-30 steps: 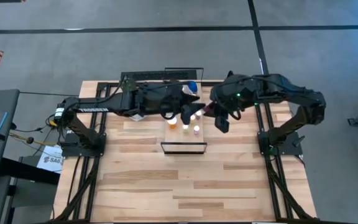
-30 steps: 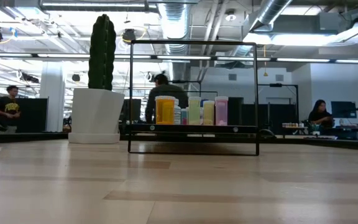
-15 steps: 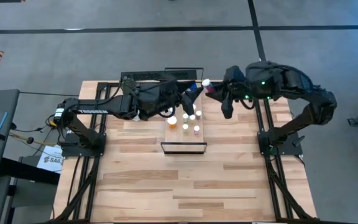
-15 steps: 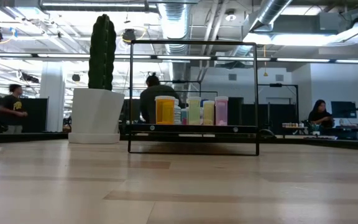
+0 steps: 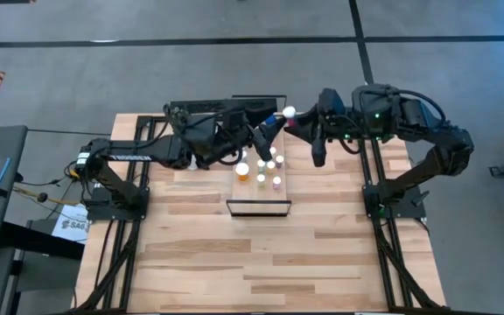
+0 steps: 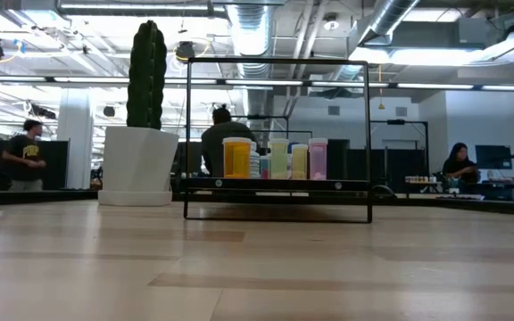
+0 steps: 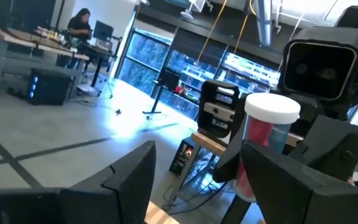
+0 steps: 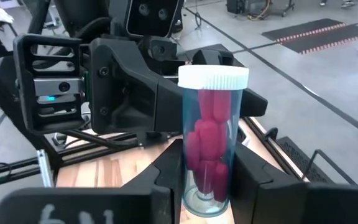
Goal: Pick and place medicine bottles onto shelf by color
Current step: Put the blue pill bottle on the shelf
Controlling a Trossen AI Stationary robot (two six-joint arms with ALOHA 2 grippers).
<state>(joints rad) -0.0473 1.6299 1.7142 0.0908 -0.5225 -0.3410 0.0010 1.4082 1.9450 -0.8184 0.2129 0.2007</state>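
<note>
A medicine bottle (image 8: 209, 143) with a clear blue body, pink-red contents and a white cap (image 5: 289, 113) hangs high over the table's far middle, with my right gripper (image 8: 207, 180) shut on it. My left gripper (image 7: 197, 168) is open and faces it from the table's left (image 5: 269, 131). The bottle (image 7: 269, 140) stands just beyond one of its fingertips, and no touch shows. Several small bottles (image 5: 262, 171) stand upright on the shelf (image 6: 275, 185); they are orange, green and pink with white caps. My right gripper pinches the bottle's lower body (image 8: 205, 190) between its two fingers (image 8: 166, 183). The fingers come nearly level from the table's right. The bottle stands upright with its cap up, lifted clear of the shelf and table.
A tall green cactus in a white pot (image 6: 137, 165) stands left of the shelf in the low view. The shelf's dark metal frame (image 6: 277, 62) rises over the bottles. Bare wooden tabletop (image 5: 261, 262) lies toward the near edge. People show in the room behind.
My right gripper has risen from beside the shelf's bottles and gone toward the table's far edge, tipping from a slant to nearer level. It carried the blue bottle up clear. My left gripper has tipped upward and now faces that bottle.
</note>
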